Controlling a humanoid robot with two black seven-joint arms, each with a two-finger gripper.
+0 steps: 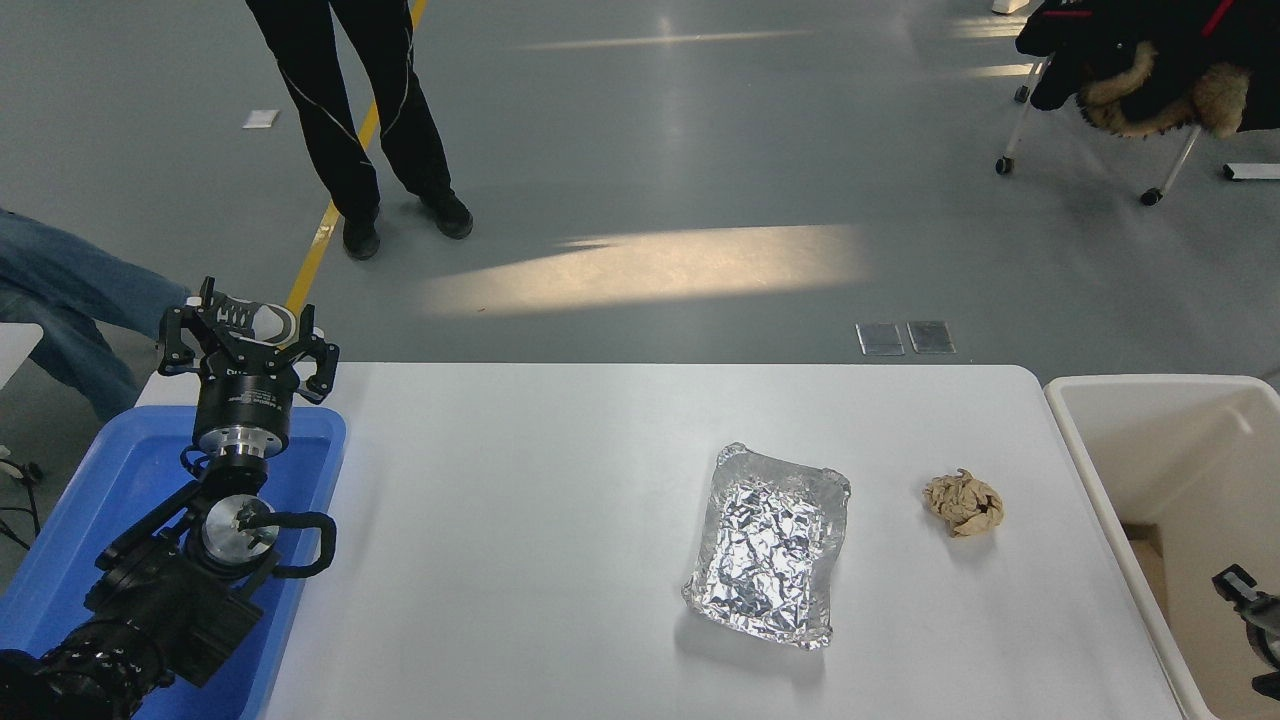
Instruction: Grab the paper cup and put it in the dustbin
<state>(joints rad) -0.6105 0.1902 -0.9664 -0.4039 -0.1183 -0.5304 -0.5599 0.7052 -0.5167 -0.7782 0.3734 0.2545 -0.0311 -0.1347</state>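
The right gripper [1250,605] hangs inside the dustbin [1120,385] at the picture's right edge, low against the bin's near part, and no paper cup can be made out in it or anywhere in the bin's visible interior. Most of that gripper is cut off by the frame, so whether its fingers are apart or together cannot be told. On the white counter [560,480] a crinkled foil tray [768,545] lies well left of the bin, with a crumpled tan paper ball [963,503] between them. The left gripper [248,345] is parked over the blue tray [110,470], fingers spread, holding nothing.
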